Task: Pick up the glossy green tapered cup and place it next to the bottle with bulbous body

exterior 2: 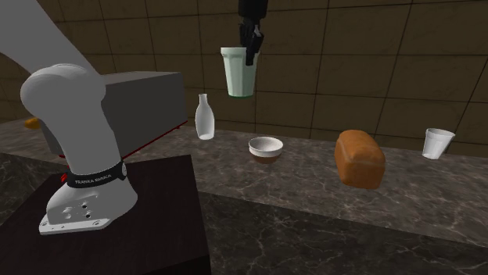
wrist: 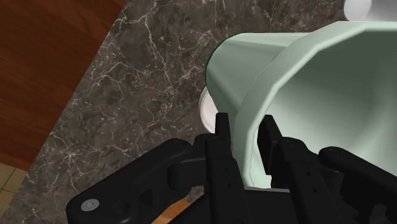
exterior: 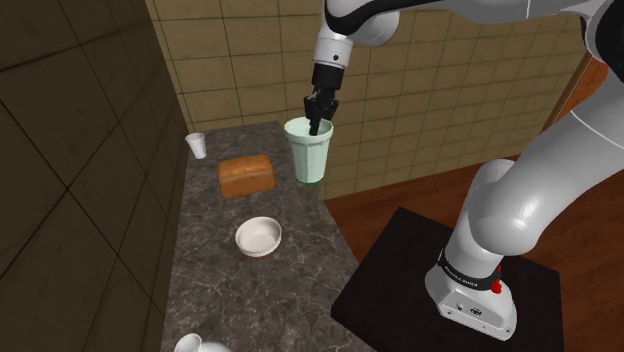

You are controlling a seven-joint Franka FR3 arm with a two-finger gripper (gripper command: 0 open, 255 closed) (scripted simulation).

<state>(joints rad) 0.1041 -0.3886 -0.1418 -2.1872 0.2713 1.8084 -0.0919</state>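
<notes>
Green tapered cup [exterior: 308, 155], aloft at upper centre, was clamped by its rim alone in the gripper [exterior: 318, 128] and could be swung loose by haste.

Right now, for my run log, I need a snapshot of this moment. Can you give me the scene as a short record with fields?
held: pale green cup, upright, lifted off the counter
grip: gripper shut on its rim, one finger inside
target: white bottle, upright on the dark marbled counter
others on counter: white bowl, bread loaf, small white cup
placed: not yet
</notes>
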